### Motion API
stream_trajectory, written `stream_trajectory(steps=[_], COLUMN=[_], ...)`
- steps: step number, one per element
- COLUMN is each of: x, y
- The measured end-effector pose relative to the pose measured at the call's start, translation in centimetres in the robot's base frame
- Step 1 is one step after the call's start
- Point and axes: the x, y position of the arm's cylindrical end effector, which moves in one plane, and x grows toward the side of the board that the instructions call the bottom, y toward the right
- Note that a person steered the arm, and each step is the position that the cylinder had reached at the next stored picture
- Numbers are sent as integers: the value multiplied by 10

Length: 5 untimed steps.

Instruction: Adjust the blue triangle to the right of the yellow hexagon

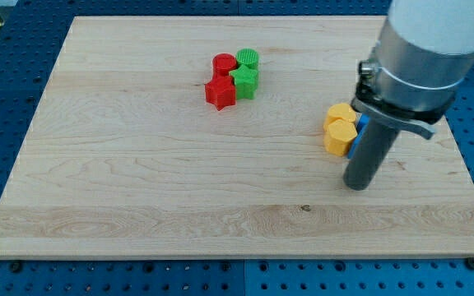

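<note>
1. Camera view: the blue triangle [358, 131] is showing only as a thin blue sliver, mostly hidden behind the dark rod; its shape is not really making itself out here. It is sitting at the view's right side of the yellow blocks, touching them.
2. The yellow hexagon [341, 136] is lying just left of that sliver, with a second yellow block [341, 113] pressing against it from the view's top; that one's shape is hard to tell.
3. My tip [357, 184] is resting on the counter [138, 181] just below and slightly right of the blue triangle, close to the yellow hexagon's lower right corner. There are no jaws on this arm, so nothing is being held; only a plain rod is ending it.
4. Far off toward the view's upper middle, a red cylinder [224, 63], a green cylinder [248, 58], a red star [220, 92] and a green star [244, 79] are huddling together in one touching cluster.
5. The yellow-and-blue group is lying near the counter's right edge, with a modest strip of wood to its right, while broad bare wood is stretching leftward and toward the view's bottom.
</note>
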Motion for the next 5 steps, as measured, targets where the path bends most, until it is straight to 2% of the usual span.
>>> stream_trajectory(steps=[3,4,5], x=[-4,-43,-56], y=[-100,-130,-136])
